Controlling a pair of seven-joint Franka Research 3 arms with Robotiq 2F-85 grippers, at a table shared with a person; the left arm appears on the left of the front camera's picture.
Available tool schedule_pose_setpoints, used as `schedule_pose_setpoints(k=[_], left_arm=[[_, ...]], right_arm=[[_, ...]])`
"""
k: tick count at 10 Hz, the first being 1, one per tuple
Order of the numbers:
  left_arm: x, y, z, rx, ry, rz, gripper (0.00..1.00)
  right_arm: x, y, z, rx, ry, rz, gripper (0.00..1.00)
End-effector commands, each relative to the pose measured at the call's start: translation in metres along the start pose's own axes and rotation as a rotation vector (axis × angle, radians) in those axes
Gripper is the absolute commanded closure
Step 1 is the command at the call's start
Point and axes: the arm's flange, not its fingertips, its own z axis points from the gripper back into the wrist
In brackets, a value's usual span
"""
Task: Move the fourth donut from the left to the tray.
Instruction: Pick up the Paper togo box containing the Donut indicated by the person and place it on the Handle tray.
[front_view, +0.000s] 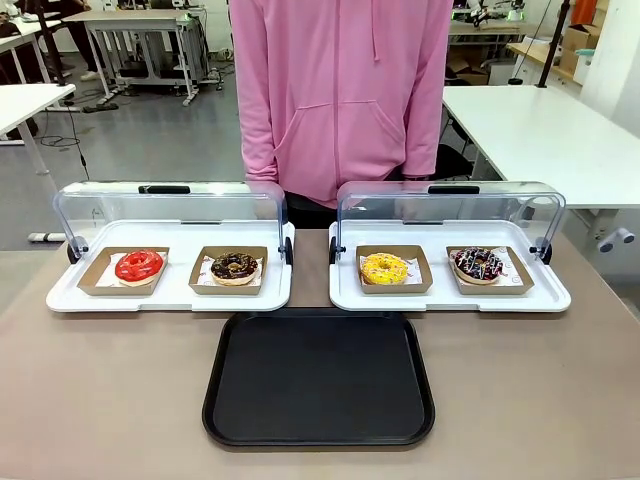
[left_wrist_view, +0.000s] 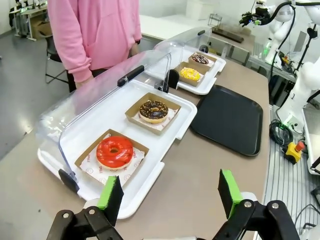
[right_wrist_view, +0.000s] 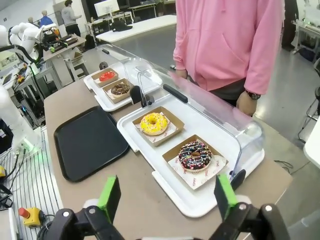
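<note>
- Right now the fourth donut (front_view: 478, 264) from the left, a ring with dark chocolate glaze and pink, white and coloured sprinkles, sits in a small brown cardboard tray (front_view: 520, 285) at the right end of the row.
- That cardboard tray rests on the right-hand white serving tray (front_view: 450, 301), whose clear domed lid (front_view: 450, 210) is swung up and back.
- Just left of it on the same white tray lies a yellow glazed ring donut (front_view: 384, 268) in its own cardboard holder.
- The left-hand white serving tray (front_view: 170, 298), its lid also raised, carries a red glazed donut (front_view: 139, 266) and a chocolate donut with pale nut crumbs (front_view: 234, 266).
- The large flat black plastic tray (front_view: 318, 378), with rounded corners and a raised rim, lies on the grey-brown table (front_view: 100, 400) on the robot's side, just in front of the gap between the two white trays and well apart from the fourth donut.
- The left gripper (left_wrist_view: 170, 187) hangs above the table near the red donut's end, green pads spread wide, gripping nothing.
- The right gripper (right_wrist_view: 167, 192) hangs above the table short of the white tray's corner, fingers wide apart and holding nothing; the fourth donut is the nearest one ahead of it.
- A person in a pink hooded sweatshirt (front_view: 340, 90) stands at the far side, behind the raised lids.
</note>
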Motion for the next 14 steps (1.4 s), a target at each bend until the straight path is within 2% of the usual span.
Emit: schedule_pose_setpoints(k=[1,14], left_arm=[[0.0008,0.0006,0.0009,-0.010,-0.018,-0.022,0.00],[0.0008,0.0006,0.0009,-0.010,-0.018,-0.022,0.00]], right_arm=[[0.0025,-0.0019,0.0005,0.000,-0.028,0.032,0.00],[0.0025,-0.0019,0.0005,0.000,-0.028,0.032,0.00]])
